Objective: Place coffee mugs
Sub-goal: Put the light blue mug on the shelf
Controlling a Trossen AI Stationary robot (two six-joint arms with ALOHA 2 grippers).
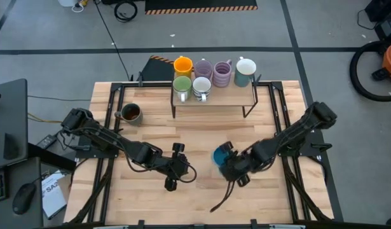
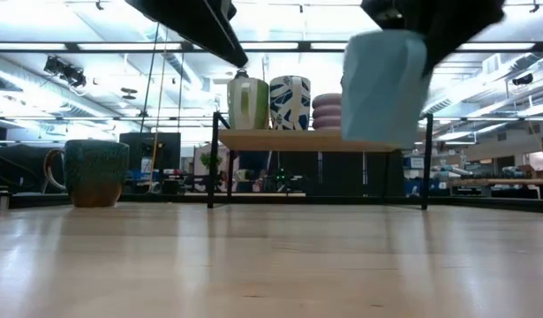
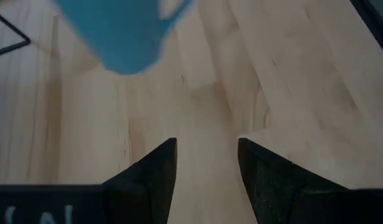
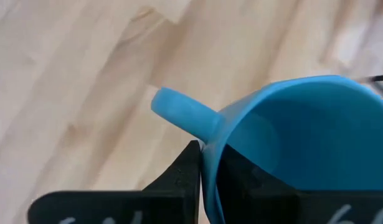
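currently the right gripper (image 1: pixel 236 166) is clamped on the blue mug's (image 1: pixel 222 154) rim, lifted off the table (image 1: pixel 201 203). left gripper (image 1: pixel 175 166) waits spread, empty. next: carry to the shelf (image 1: pixel 214 100) beside the other mugs (image 1: pixel 211 75).

A wooden table (image 1: pixel 201 197) carries a dark mug (image 1: pixel 131 114) and a rack (image 1: pixel 214 100) of mugs.

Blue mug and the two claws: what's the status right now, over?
Right gripper shut on blue mug, pinching its rim, lifted off table. Left gripper open, empty, mid-table. Six mugs on shelf; dark mug on table.
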